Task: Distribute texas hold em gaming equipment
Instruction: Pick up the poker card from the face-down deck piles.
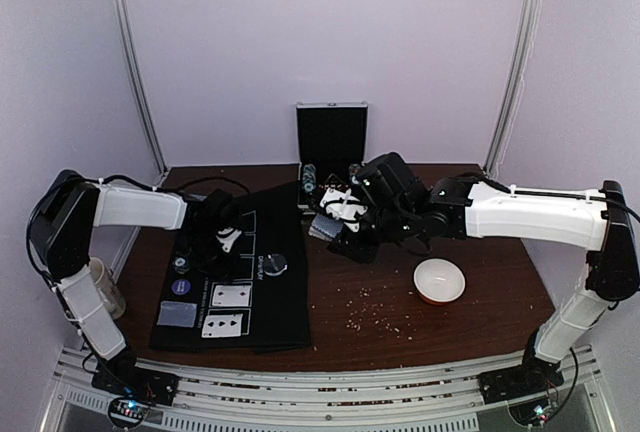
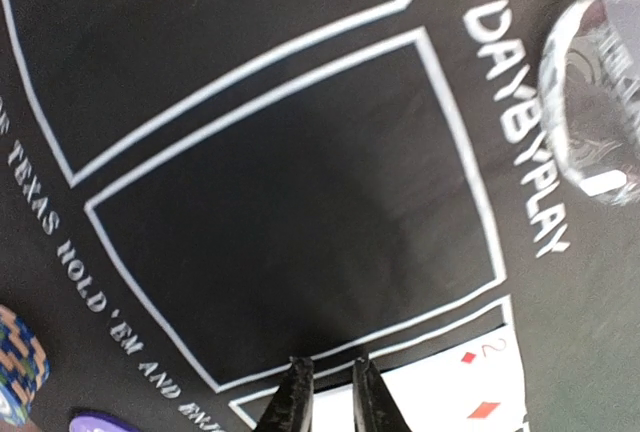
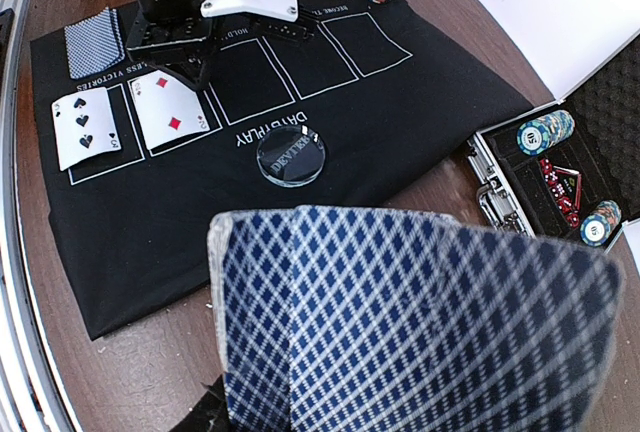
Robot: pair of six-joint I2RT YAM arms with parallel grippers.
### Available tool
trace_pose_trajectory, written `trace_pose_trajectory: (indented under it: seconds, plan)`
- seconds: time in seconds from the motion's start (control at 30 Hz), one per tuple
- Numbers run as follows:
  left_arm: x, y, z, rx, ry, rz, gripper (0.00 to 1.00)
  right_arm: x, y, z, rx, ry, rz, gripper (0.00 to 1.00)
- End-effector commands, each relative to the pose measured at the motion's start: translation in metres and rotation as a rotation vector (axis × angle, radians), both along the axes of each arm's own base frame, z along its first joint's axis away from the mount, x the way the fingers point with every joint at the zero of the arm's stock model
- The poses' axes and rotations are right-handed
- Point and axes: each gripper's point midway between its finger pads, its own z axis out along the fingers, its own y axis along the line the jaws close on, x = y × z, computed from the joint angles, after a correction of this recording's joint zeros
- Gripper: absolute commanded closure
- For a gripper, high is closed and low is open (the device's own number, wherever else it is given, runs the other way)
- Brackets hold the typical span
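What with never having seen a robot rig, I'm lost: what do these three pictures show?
Robot arms, left and right, stand on a table, each ending in a two-finger gripper. One picture comes from a fixed camera overhead; the others from wrist cameras. On the table lie a black poker mat, a spades card, a diamonds card, a clear dealer button, a chip case and a white bowl. The right gripper holds blue-backed cards. The left gripper hovers over the mat, jaws slightly apart, empty.

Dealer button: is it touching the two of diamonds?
Apart. Right wrist view shows black mat between the dealer button and the two of diamonds.
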Motion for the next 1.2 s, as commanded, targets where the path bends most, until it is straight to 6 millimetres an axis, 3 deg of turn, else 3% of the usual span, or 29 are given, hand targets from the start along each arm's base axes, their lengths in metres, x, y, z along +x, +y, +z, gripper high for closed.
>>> trace_pose_trajectory:
  seconds: [0.0, 0.2, 0.4, 0.5, 0.57, 0.67, 0.77, 0.83, 1.0, 1.17]
  plan:
    - [-0.003, 0.015, 0.006, 0.045, -0.008, 0.012, 0.83, 0.0, -0.004, 0.016, 0.029, -0.023, -0.014, 0.52]
    - [0.013, 0.013, 0.018, 0.05, -0.062, 0.014, 0.79, 0.0, -0.004, 0.016, 0.03, -0.023, -0.014, 0.52]
    - [0.044, -0.008, 0.057, -0.023, -0.183, -0.034, 0.74, 0.001, -0.004, 0.016, 0.029, -0.024, -0.016, 0.52]
    - [0.055, -0.039, 0.099, -0.156, -0.288, -0.097, 0.69, 0.001, -0.004, 0.018, 0.028, -0.025, -0.016, 0.52]
    - [0.058, -0.065, 0.137, -0.3, -0.388, -0.158, 0.56, 0.001, -0.003, 0.019, 0.029, -0.021, -0.012, 0.52]
    - [0.045, -0.104, 0.203, -0.583, -0.536, -0.283, 0.42, -0.001, 0.0, 0.02, 0.034, -0.016, -0.001, 0.52]
    - [0.022, -0.128, 0.249, -0.825, -0.615, -0.387, 0.27, -0.002, 0.005, 0.021, 0.036, -0.016, 0.01, 0.52]
    - [0.011, -0.142, 0.258, -0.913, -0.598, -0.441, 0.22, -0.003, 0.009, 0.022, 0.031, -0.021, 0.018, 0.52]
    - [-0.013, -0.175, 0.258, -0.943, -0.566, -0.575, 0.15, -0.01, 0.019, 0.024, 0.031, -0.029, 0.045, 0.52]
    - [-0.013, -0.184, 0.249, -0.933, -0.541, -0.589, 0.15, -0.014, 0.027, 0.028, 0.043, -0.031, 0.065, 0.52]
